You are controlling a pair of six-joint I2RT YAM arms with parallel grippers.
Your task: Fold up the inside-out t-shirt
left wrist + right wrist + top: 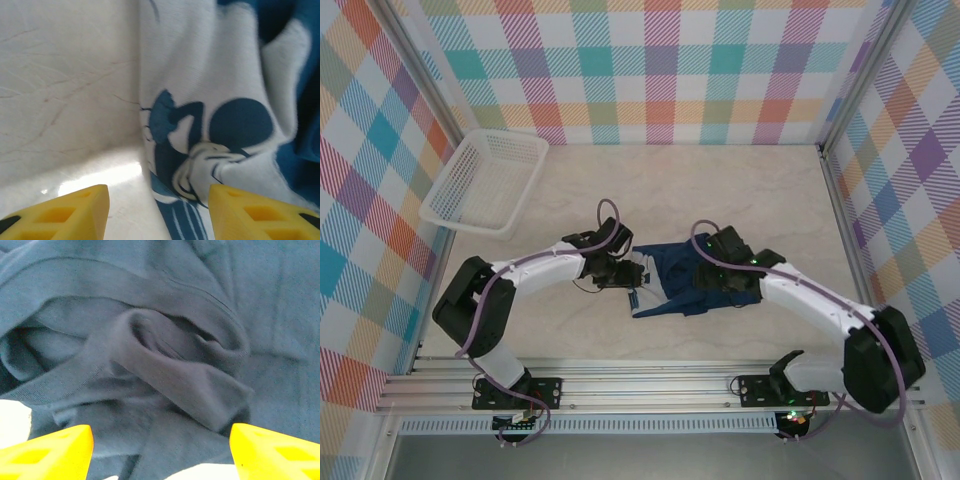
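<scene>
Count: one t-shirt (670,290), one basket (485,180) | left end effector (157,200) spread | right end effector (161,445) spread

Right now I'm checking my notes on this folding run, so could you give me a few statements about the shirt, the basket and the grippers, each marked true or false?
1. The shirt lies flat and neatly folded. False: it is bunched in a rumpled heap between the two arms.
2. The basket stands at the far left of the table, apart from the shirt. True.
3. The left gripper is shut tight. False: its yellow fingers stand well apart, with nothing between them.
4. A pale print shows on the cloth in front of the left gripper. True.
5. The right gripper is open over dark, creased cloth. True.
</scene>
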